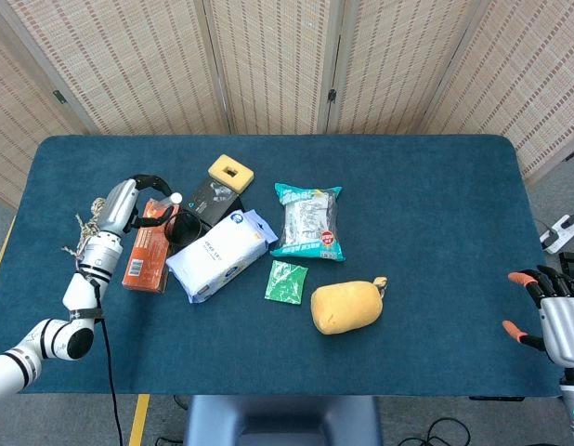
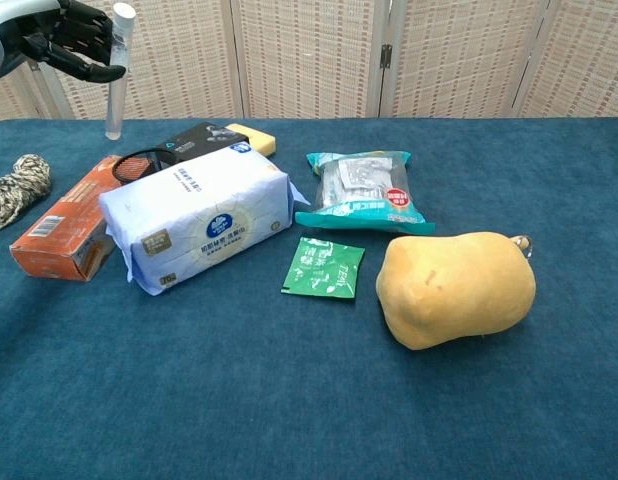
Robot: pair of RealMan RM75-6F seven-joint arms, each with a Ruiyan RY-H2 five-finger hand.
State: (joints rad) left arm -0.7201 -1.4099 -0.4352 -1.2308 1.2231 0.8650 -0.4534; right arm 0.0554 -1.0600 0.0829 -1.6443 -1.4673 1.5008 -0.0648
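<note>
While raised, left hand (image 2: 59, 38) pinching seemingly upright test tube (image 2: 116, 72)

left hand (image 2: 49, 38): raised top left, pinching clear tube (image 2: 116, 75) upright | below: orange box (image 2: 69, 220), white tissue pack (image 2: 197, 215) | right of them: yellow squash (image 2: 455, 288)

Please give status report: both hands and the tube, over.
Left hand holds clear tube upright, above orange box. Right hand open at table edge, holding nothing. Black cup and tissue pack lie close below.
</note>
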